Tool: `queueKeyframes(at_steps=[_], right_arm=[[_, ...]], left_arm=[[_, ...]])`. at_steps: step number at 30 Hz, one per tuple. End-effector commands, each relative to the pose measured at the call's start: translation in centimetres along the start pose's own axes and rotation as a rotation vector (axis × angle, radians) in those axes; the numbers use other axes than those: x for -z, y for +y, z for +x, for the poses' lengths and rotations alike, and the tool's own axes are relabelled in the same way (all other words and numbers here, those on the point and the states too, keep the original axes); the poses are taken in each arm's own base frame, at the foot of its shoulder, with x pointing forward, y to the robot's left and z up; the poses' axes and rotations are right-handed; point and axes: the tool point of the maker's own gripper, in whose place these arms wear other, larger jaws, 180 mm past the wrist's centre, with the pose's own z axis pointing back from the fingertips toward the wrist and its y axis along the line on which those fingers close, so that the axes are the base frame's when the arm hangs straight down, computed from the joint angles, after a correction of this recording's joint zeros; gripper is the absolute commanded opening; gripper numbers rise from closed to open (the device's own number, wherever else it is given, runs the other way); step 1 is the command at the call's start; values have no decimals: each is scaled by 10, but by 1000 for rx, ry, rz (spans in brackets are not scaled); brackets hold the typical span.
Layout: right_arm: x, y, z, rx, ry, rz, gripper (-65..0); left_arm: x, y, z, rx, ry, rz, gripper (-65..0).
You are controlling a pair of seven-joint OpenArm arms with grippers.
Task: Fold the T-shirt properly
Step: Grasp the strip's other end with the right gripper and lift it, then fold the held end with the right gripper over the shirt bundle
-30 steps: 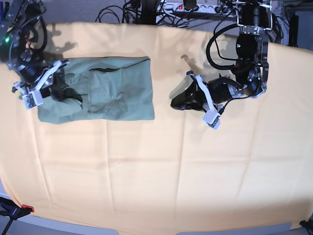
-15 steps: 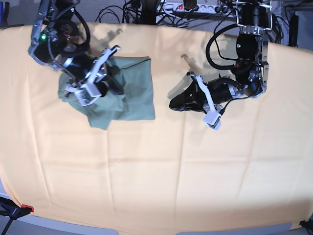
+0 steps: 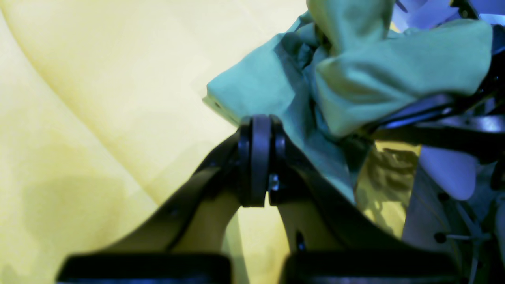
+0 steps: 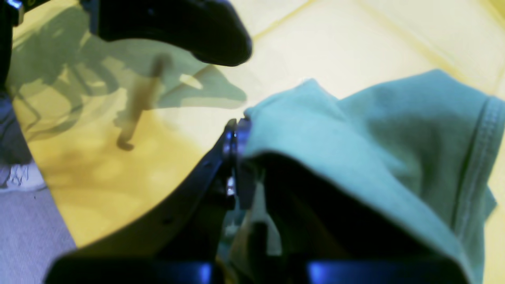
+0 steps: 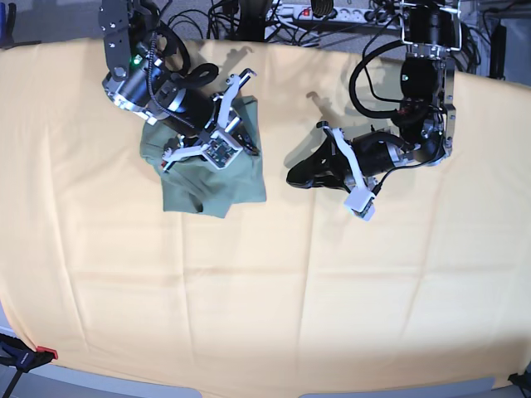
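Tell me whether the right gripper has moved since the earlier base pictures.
Yes. The right gripper carried the T-shirt edge from the orange-yellow cloth's left side toward the parked left gripper.

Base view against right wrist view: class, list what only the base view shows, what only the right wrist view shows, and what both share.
Only the base view: both arms whole, the left gripper shut and empty over the orange cloth, and the cables behind. Only the right wrist view: close up, the right gripper pinching a fold of the T-shirt, and the stitched hem. Both: the green T-shirt, the orange cloth, the right gripper on the shirt.
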Motion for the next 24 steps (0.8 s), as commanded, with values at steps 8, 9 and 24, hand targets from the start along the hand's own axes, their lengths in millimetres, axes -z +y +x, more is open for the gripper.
queueKeyframes(at_steps=[8, 9, 24], right_arm=[[21, 20, 44, -69, -114, 80, -213], [22, 18, 49, -93, -120, 70, -213], [-39, -41, 49, -163, -58, -240, -213]], left_arm=[[-2, -3, 18, 30, -49, -15, -650], [-2, -3, 18, 31, -48, -15, -650], [-8, 7, 13, 57, -17, 25, -650]])
